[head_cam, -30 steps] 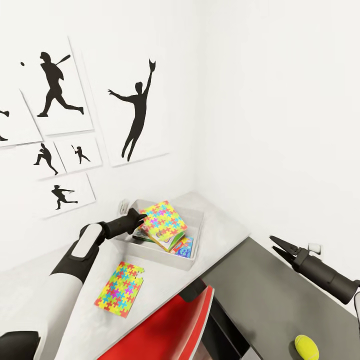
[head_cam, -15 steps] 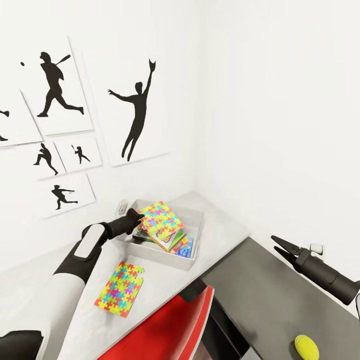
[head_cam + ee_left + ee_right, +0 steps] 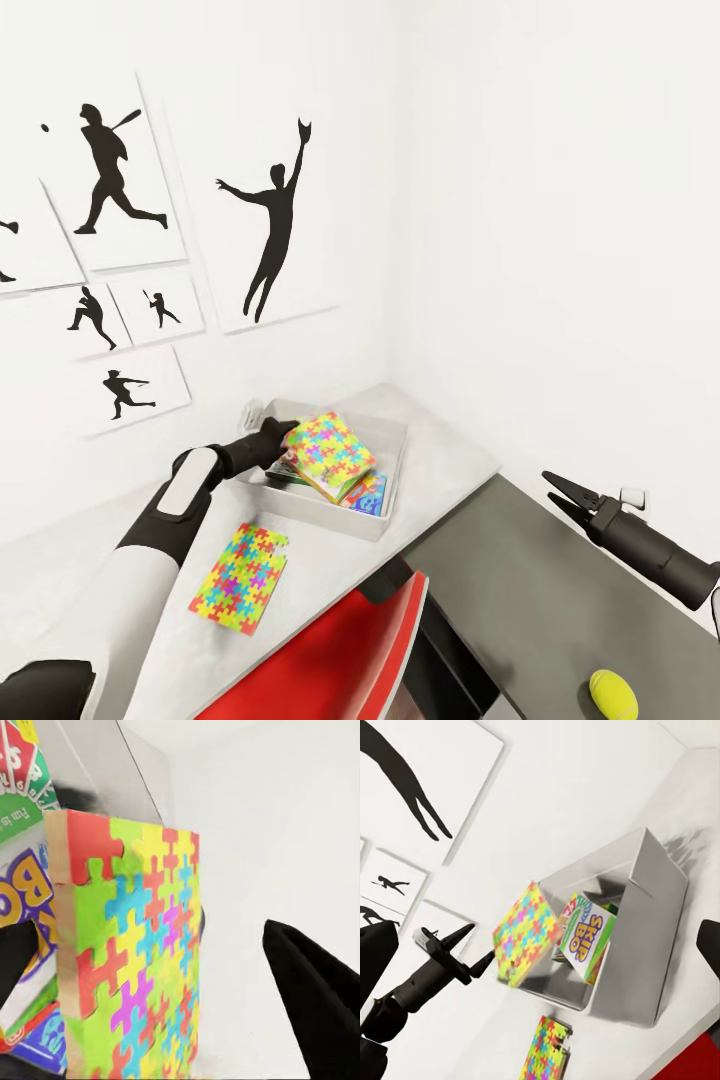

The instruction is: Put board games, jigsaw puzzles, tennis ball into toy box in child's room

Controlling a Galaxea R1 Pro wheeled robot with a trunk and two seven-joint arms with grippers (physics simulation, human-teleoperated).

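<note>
Over the toy box (image 3: 390,455) the left gripper (image 3: 283,436) has spread its fingers and let go; the jigsaw puzzle (image 3: 330,452) has tipped onto the board games (image 3: 368,494). Second puzzle (image 3: 240,578) waits on the table (image 3: 440,440).

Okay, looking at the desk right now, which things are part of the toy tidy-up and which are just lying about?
Part of the job:
- toy box
- jigsaw puzzle over the box, by the left hand
- second jigsaw puzzle on the table
- board games in the box

Just lying about:
- tennis ball
- red chair
- baseball silhouette pictures
</note>
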